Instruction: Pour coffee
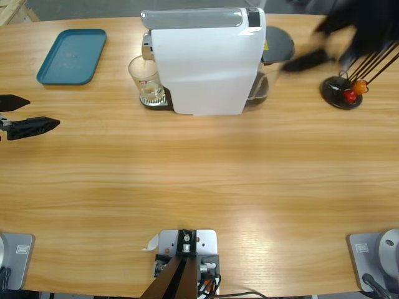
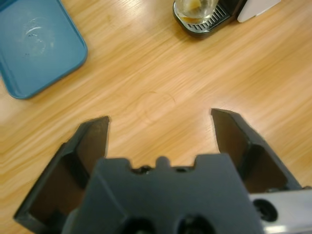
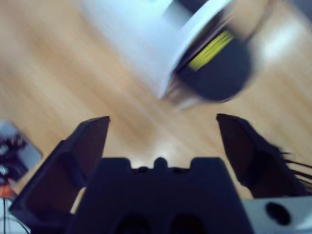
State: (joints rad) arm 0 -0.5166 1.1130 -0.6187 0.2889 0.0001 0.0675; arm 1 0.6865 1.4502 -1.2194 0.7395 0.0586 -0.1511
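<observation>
One clear glass tumbler (image 1: 145, 79) holding a thin layer of coffee (image 1: 150, 94) stands on the drip tray of the single white coffee machine (image 1: 206, 62) at upper centre of the high view, with one teal tray (image 1: 72, 56) at upper left and one black stand of sticks (image 1: 343, 90) at upper right. The left gripper (image 1: 25, 115) sits at the left edge, jaws spread and empty. The right gripper (image 1: 330, 43) blurs at the upper right near the machine, jaws also spread with nothing between.

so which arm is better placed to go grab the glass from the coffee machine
Probably the left. Its gripper is open on the glass's side of the coffee machine, with bare table between. The right gripper, also open, is to the right of the machine, across from the glass.
</observation>
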